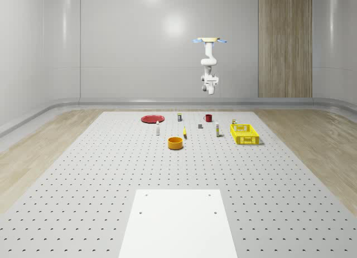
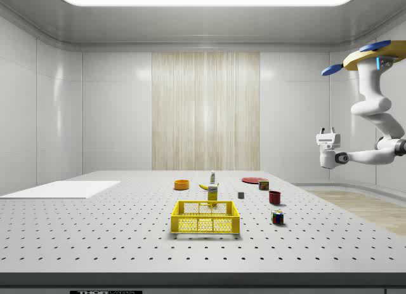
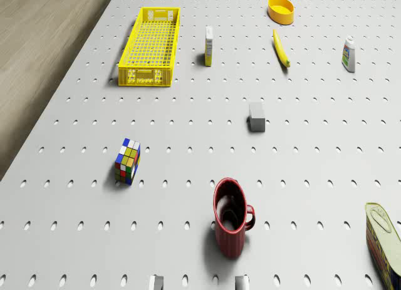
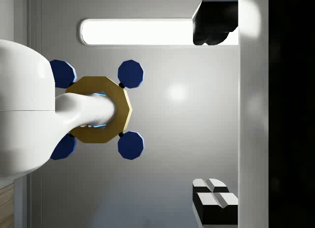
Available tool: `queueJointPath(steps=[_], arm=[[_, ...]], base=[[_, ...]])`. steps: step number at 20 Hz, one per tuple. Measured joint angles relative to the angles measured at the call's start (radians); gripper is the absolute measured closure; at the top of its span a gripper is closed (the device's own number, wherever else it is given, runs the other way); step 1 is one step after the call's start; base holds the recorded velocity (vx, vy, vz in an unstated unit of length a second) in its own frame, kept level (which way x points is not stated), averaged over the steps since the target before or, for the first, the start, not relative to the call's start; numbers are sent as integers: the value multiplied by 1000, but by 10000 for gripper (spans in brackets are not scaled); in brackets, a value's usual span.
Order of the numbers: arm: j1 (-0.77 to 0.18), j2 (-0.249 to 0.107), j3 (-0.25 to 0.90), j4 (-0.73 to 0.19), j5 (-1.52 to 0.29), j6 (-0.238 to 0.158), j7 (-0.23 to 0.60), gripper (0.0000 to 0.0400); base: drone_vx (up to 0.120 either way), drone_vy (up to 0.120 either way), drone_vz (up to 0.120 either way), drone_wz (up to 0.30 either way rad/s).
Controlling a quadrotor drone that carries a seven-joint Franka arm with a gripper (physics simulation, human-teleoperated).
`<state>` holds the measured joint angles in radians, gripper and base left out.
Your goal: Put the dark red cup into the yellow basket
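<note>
Grey shiny walls all round, with one tall strip of wood (image 1: 284,43) on the far wall. Below, a big grey desk (image 1: 111,174) full of little holes, with a flat white sheet (image 1: 178,224) at its near end in the whole-scene view. Up high in the air, hovering well above the far end of the desk, a drone (image 1: 210,41) with blue blades. Hanging under it, a white arm (image 2: 374,106), bent and then reaching out sideways. At the arm's end, the tool (image 2: 328,132), turned upward, far above everything on the desk and touching nothing. Two fingers (image 4: 216,21) spread wide apart in the wrist view, with nothing between them. Down on the desk, a dark red cup (image 3: 230,224), standing upright with its handle out to one side. Well apart from the cup, a yellow basket (image 3: 149,49), long and made of mesh, with nothing inside it. Between cup and basket, a coloured puzzle cube (image 3: 128,161) and a small grey block (image 3: 255,116), each on its own and touching nothing. Just beside the basket, a small upright carton (image 3: 208,46). Farther along, a banana (image 3: 281,48) lying flat, an orange bowl (image 3: 281,10) and a little white bottle (image 3: 349,54). Near the cup on its other side, a tin can (image 3: 383,243) standing upright. Off toward the whole-scene view's left, a flat red plate (image 1: 152,119).
</note>
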<state>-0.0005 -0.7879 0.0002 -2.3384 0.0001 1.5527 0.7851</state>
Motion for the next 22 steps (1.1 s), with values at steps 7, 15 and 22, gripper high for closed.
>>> queueJointPath(steps=[7, 15, 22], arm=[[-3, 33, 2, 149, 1, -111, -2, 0], [-5, 76, 3, 266, 2, -178, -2, 0], [-6, 85, 4, 293, 2, -191, -3, 0]], base=[[0, 0, 0, 0], [0, 0, 0, 0], [0, 0, 0, 0]])
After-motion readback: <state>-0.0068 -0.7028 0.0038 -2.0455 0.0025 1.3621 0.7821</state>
